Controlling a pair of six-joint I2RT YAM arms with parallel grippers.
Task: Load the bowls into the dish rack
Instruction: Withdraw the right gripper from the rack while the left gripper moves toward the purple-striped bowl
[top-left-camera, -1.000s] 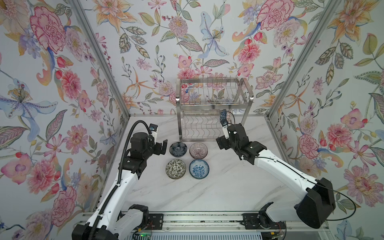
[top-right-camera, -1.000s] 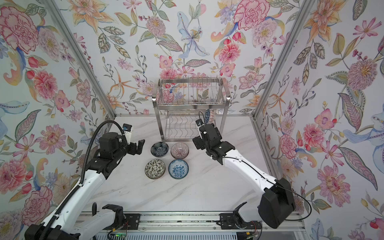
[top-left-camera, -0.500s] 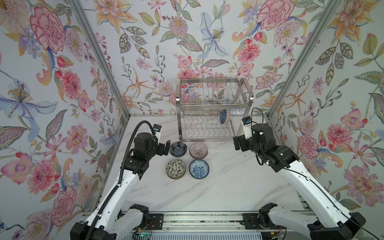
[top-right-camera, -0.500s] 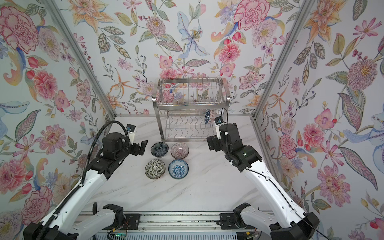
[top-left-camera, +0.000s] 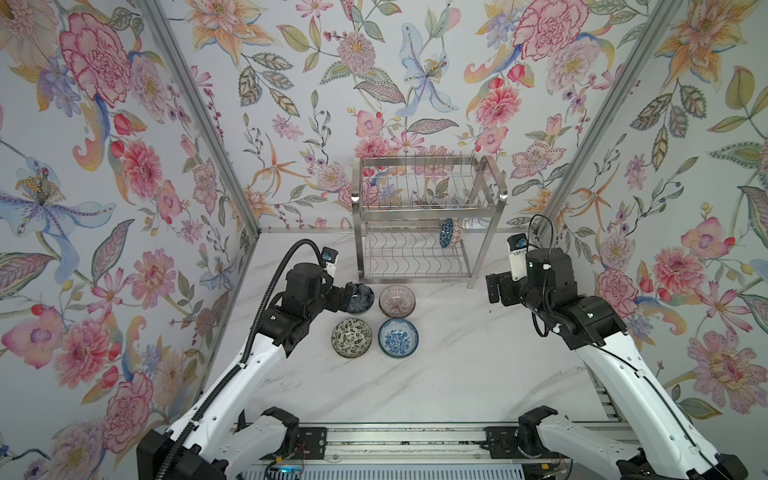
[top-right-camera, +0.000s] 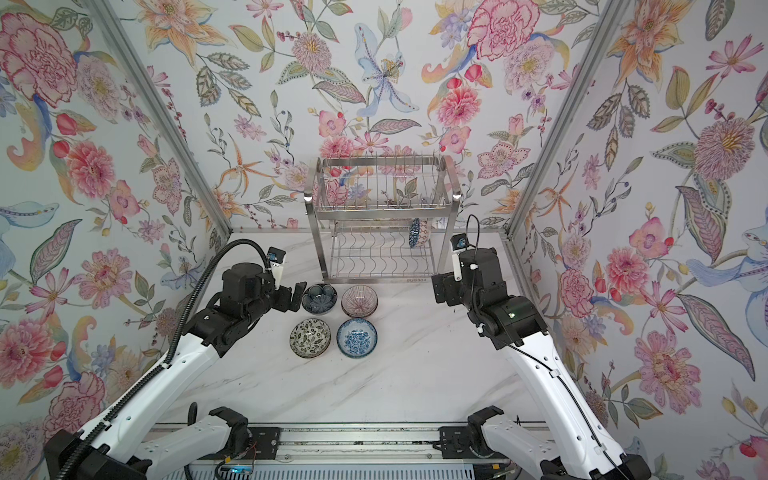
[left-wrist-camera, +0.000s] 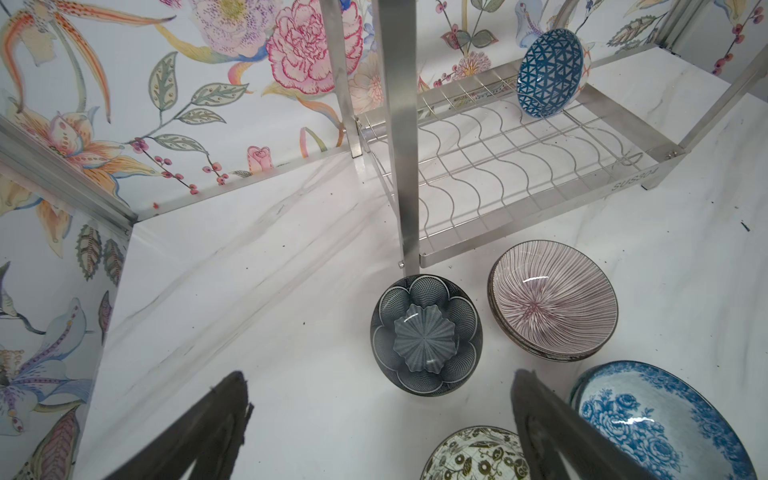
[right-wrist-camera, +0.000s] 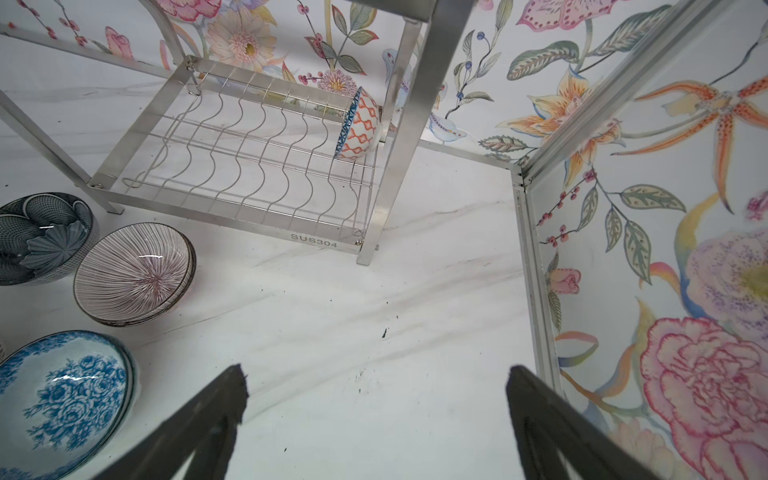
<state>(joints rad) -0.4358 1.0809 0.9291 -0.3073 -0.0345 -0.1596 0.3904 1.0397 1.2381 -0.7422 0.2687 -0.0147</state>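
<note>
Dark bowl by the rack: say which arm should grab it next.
Left. The left claw is open well above the table near the dark bowl; the right claw, also open, hangs by the right side of the rack, much farther off.

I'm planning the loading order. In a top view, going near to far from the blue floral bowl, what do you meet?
blue floral bowl → purple-lined bowl → dish rack → blue triangle bowl, standing on edge on the rack's lower tier.

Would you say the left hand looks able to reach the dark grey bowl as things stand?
Probably yes: the left hand is open and well above the table near the dark grey bowl, with only open air between them.
</note>
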